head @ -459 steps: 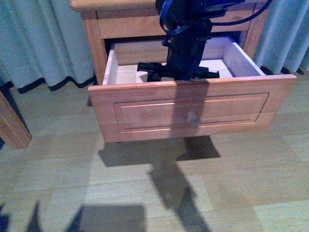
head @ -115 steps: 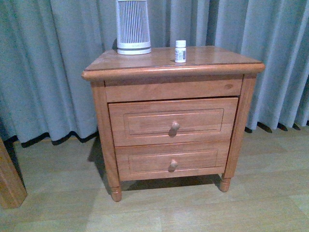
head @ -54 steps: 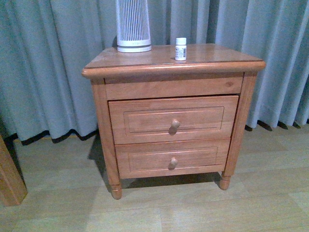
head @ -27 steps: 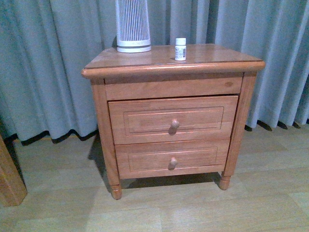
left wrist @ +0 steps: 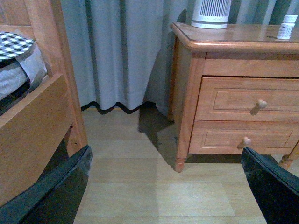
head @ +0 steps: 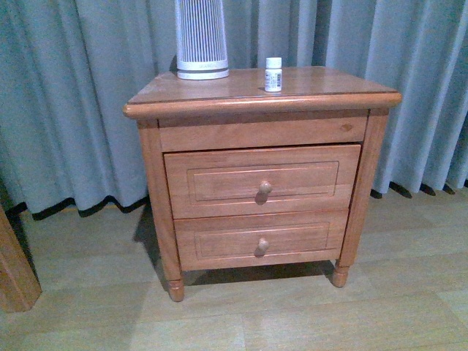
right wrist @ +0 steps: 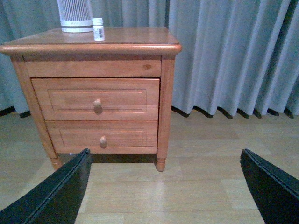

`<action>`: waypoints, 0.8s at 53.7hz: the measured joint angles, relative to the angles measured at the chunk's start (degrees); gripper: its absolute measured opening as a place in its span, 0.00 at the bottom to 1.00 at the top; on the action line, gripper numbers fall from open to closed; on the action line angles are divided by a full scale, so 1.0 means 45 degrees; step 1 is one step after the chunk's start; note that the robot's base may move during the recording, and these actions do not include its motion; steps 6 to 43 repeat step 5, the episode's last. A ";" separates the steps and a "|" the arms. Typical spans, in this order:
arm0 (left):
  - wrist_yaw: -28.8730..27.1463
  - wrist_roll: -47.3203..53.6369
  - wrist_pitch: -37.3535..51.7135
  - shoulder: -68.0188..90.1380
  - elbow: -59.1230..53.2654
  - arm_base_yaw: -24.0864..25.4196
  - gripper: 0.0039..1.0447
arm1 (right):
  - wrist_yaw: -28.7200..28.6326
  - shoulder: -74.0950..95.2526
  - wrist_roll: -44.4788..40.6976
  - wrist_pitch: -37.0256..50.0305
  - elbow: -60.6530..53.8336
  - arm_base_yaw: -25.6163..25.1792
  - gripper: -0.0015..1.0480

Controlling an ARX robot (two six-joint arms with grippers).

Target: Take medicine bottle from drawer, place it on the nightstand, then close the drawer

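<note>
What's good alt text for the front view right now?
A honey-brown wooden nightstand stands before grey-blue curtains, both its drawers shut, including the taller drawer. On top, a small white medicine bottle stands upright, apart from a tall white ribbed device. No robot arm shows in this view.

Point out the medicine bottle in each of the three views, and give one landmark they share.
Front view: medicine bottle upright on the nightstand top, beside the ribbed device.
Left wrist view: bottle at the picture's top right edge.
Right wrist view: bottle touching the device's base.
Shared landmark: the ribbed device.
</note>
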 joint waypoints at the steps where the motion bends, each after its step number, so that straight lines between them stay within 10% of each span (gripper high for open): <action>1: 0.0000 0.0000 0.0000 0.0000 0.0000 0.0000 0.94 | 0.0000 0.0000 0.0000 0.0000 0.0000 0.0000 0.93; 43: 0.0000 0.0000 0.0000 0.0000 0.0000 0.0000 0.94 | 0.0000 0.0000 0.0000 0.0000 0.0000 0.0000 0.93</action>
